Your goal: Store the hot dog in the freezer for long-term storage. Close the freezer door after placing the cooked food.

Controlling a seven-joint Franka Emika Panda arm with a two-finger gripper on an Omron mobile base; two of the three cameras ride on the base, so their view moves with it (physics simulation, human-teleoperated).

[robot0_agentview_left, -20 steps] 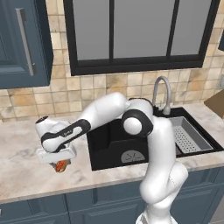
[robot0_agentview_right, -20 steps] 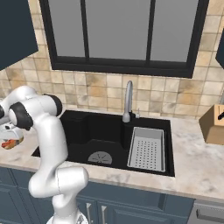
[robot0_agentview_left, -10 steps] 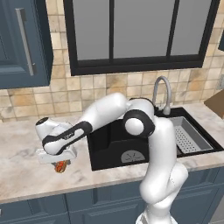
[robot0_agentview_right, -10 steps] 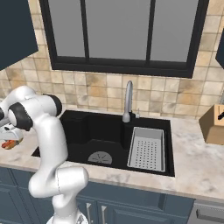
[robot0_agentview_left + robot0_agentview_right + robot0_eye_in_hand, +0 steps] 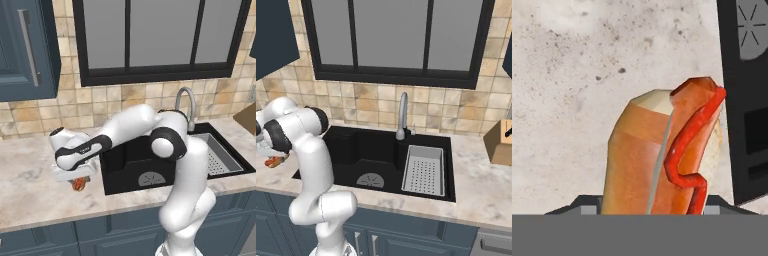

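The gripper pinches the hot dog low over the counter by the sink's left edge; carrying, freezing and door-closing all remain.

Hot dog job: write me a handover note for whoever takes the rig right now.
Gripper: low over the counter left of the sink, shut on the hot dog, which sits between the jaws in the hand view.
Hot dog: low over the marble, lifted clear.
Done: grasp and lift made.
Left: carry it to the freezer, place it inside, close the freezer door.
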